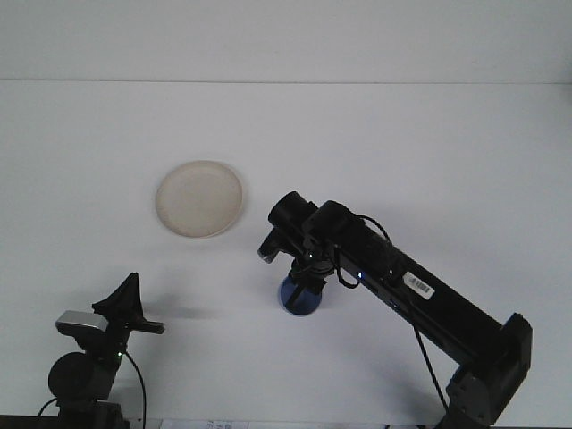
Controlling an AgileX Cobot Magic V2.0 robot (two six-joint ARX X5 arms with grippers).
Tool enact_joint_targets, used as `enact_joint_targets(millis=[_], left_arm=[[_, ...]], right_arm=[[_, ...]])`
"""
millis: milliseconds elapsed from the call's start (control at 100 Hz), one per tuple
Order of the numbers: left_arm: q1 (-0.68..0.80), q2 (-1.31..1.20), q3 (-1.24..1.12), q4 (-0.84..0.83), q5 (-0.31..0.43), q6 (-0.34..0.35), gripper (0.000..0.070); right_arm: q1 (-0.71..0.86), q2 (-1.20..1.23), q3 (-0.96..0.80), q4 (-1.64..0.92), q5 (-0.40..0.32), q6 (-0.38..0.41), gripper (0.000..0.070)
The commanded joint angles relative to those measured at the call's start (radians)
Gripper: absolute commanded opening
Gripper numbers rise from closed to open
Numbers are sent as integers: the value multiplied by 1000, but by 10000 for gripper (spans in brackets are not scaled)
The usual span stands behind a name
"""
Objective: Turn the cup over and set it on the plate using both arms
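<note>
Cup: a blue cup (299, 296) is sitting under the right hand, near the middle of the white surface (429, 152), a little toward its front edge; its opening seems to be facing up.
Right hand: the right hand (300, 288) is pointing down onto the cup and appears to be gripping it; its black arm is reaching in from the front right corner.
Plate: a round cream plate (199, 198) is lying flat, apart from the cup, toward the back and left.
Left hand: the left hand (131, 308) is waiting near the front left corner, holding nothing; I cannot tell how wide it is.
</note>
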Motion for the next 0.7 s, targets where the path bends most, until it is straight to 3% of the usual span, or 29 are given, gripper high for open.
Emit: enact_joint_targets(millis=[0,480,690], left_arm=[[0,-2,-19,11,1,-3,12],[0,-2,-19,11,1,-3,12],[0,-2,-19,11,1,-3,12]], right_arm=[[7,18,20,-29,-3,-12,130],[-34,-18,50,-28,2,-33,183],[-189,-124,49,16,-9,-43,184]])
